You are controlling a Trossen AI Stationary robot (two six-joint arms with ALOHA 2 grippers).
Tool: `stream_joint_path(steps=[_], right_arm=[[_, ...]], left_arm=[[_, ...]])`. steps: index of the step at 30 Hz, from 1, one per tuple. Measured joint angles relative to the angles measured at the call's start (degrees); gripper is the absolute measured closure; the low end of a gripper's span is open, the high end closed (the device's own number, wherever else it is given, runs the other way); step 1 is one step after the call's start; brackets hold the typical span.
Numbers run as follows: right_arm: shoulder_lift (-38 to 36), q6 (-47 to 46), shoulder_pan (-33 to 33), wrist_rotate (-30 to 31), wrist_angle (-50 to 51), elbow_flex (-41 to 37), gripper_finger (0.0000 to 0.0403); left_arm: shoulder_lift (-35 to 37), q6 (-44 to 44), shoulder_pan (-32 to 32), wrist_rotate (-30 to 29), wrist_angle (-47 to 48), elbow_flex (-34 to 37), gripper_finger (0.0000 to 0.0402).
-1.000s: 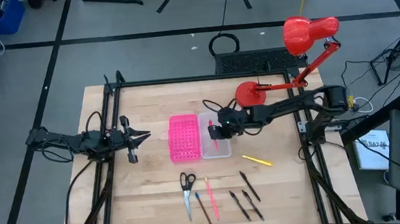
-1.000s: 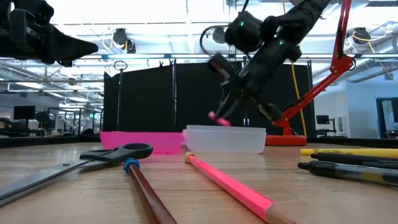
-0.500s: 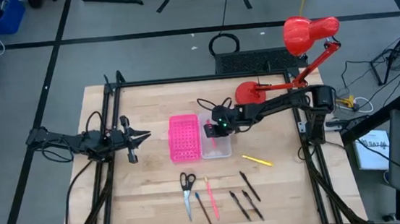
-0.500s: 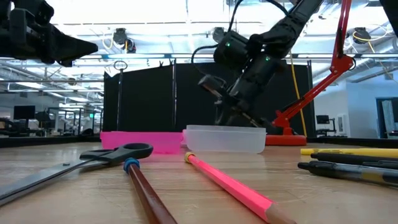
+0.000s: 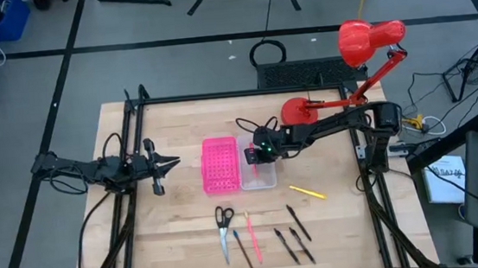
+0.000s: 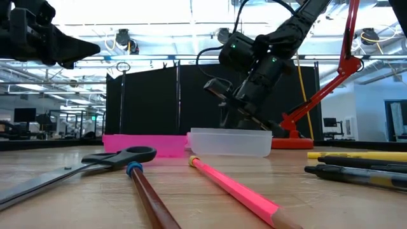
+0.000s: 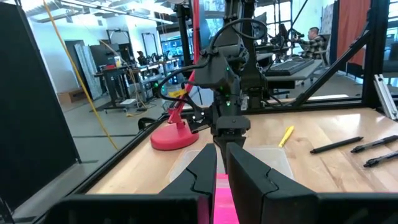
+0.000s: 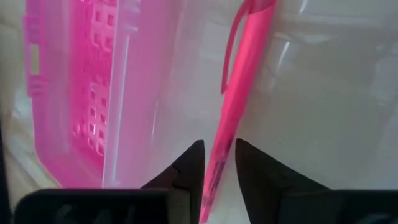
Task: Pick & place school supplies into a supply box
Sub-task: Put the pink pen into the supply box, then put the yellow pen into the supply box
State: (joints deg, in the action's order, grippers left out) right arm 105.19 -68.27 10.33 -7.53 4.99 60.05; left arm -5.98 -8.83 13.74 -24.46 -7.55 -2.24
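My right gripper [image 5: 259,156] [image 6: 233,119] reaches down into the clear supply box [image 5: 260,177] [image 6: 230,142] and is opening around a pink pen [image 8: 239,93]. The box's pink perforated half [image 5: 220,164] [image 8: 81,93] lies joined on its left. On the near table lie the scissors [image 5: 223,223], a pink pencil [image 5: 252,229], a brown pencil [image 5: 244,251], black pens [image 5: 291,238] and a yellow pen [image 5: 308,192]. My left gripper [image 5: 170,163] [image 7: 221,152] waits partly open, left of the pink half, above the table. My right gripper has the pink pen's shaft [image 8: 216,163] between its two open fingers, which lie across it. It comes from above, slanting in from the table's right. The pen's clip end [image 8: 252,25] reaches ahead of the fingers over the clear box's floor; whether it rests there I cannot tell.
A red desk lamp stands with its base [image 5: 298,111] at the far right of the table, its arm rising behind my right arm. A black frame rail [image 5: 218,97] borders the table. Bare wood lies between my left gripper and the pink half.
My right gripper has moved down and a little toward the table's left, carrying the pink pen from above the clear box down into it. For the last half second it has barely shifted, its fingers opening.
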Motion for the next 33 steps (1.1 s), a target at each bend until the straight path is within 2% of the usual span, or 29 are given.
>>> stream_joint_path(steps=[7, 11, 14, 16, 20, 22, 26, 30, 33], right_arm=[[-3.5, 2.5, 0.2, 0.0, -0.7, -0.1, 0.0314], [-10.3, 5.6, 1.0, -0.2, 0.0, -0.1, 0.0315], [-18.0, 11.1, 1.3, 0.1, 0.7, -0.1, 0.0315], [-23.9, 19.1, 1.0, 3.1, 1.9, 0.0, 0.0316], [-35.7, 33.7, -4.3, 19.2, 5.9, -0.3, 0.0326], [-40.8, 40.1, -7.7, 24.4, 7.0, -1.5, 0.0332], [-49.2, 45.3, -13.4, 32.2, 5.4, -7.5, 0.0348], [-55.1, 49.3, -17.6, 33.0, -2.4, -15.8, 0.0367], [-58.3, 52.8, -20.3, 33.0, -4.0, -22.2, 0.0393]], left_arm=[[0.0, 0.0, 0.0, 0.0, 0.0, 0.0, 0.0355], [0.0, -1.4, 0.0, -0.7, 0.0, 0.0, 0.0355], [0.0, -2.6, 0.0, -3.1, 0.0, 0.0, 0.0355], [0.0, -2.5, 0.0, -4.5, 0.0, 0.0, 0.0355], [0.0, -1.1, 0.0, -4.7, 0.0, 0.0, 0.0355], [0.0, -1.0, 0.0, -4.7, 0.1, 0.0, 0.0355], [0.0, -1.2, 0.0, -4.7, 0.0, 0.0, 0.0355], [0.0, -3.7, 0.0, -4.7, 0.0, 0.0, 0.0355], [0.0, -3.7, 0.0, -4.7, 0.0, 0.0, 0.0355]])
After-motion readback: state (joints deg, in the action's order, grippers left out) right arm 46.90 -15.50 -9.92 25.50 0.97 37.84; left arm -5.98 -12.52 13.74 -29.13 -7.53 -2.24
